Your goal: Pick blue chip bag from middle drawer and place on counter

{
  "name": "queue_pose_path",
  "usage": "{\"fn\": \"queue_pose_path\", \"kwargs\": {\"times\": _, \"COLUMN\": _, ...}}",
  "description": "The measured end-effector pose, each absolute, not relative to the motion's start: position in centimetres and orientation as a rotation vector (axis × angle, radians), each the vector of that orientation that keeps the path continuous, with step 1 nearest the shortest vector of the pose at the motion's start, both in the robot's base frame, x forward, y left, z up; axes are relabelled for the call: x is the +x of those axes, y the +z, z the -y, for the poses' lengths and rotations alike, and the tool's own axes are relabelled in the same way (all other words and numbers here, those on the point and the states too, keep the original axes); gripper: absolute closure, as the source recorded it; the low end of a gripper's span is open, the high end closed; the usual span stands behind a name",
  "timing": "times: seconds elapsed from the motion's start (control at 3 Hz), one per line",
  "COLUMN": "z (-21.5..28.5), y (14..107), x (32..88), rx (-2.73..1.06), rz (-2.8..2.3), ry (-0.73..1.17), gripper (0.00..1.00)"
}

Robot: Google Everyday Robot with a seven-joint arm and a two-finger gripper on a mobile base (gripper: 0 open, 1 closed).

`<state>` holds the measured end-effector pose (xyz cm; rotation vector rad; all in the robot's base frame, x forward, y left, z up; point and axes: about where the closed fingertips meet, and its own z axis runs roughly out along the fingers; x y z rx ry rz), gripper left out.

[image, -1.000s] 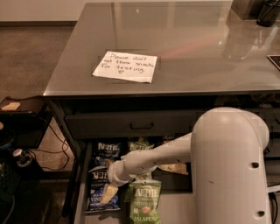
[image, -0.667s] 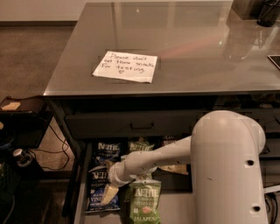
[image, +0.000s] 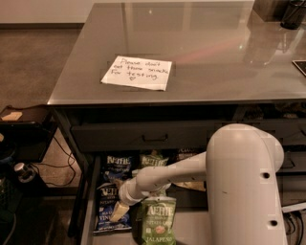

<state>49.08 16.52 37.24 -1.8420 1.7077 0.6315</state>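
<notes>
The middle drawer (image: 89,201) is pulled open below the counter (image: 205,48) and holds several Kettle bags. The blue chip bag (image: 106,208), dark blue with a lighter lower band, lies flat at the drawer's front left. My gripper (image: 119,210) reaches down into the drawer on the white arm (image: 172,174) and sits on the bag's right edge, between it and a green Jalapeno bag (image: 158,225). A plainer dark blue Kettle bag (image: 117,166) lies behind the blue chip bag.
A white handwritten note (image: 137,72) lies on the counter's left part. Dark objects (image: 290,13) stand at its far right corner. A shallower drawer front with a bar handle (image: 155,138) is above the open drawer. Another green bag (image: 154,160) lies at the back. A black stand with cables (image: 24,143) is to the left.
The arm's large white housing has shifted very slightly left. The gripper has moved down a little at the blue chip bag's right edge, and the bags have not moved.
</notes>
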Motion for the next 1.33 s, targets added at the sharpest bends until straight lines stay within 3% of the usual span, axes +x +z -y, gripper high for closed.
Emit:
{"fn": "queue_pose_path", "kwargs": {"times": 1.0, "z": -16.1, "y": 41.5, "x": 47.3, "rx": -1.821, "rz": -1.712, "ry": 0.616, "gripper": 0.89}}
{"fn": "queue_pose_path", "kwargs": {"times": 1.33, "z": -15.2, "y": 43.9, "x": 46.7, "rx": -1.777, "rz": -1.68, "ry": 0.66, "gripper": 1.0}}
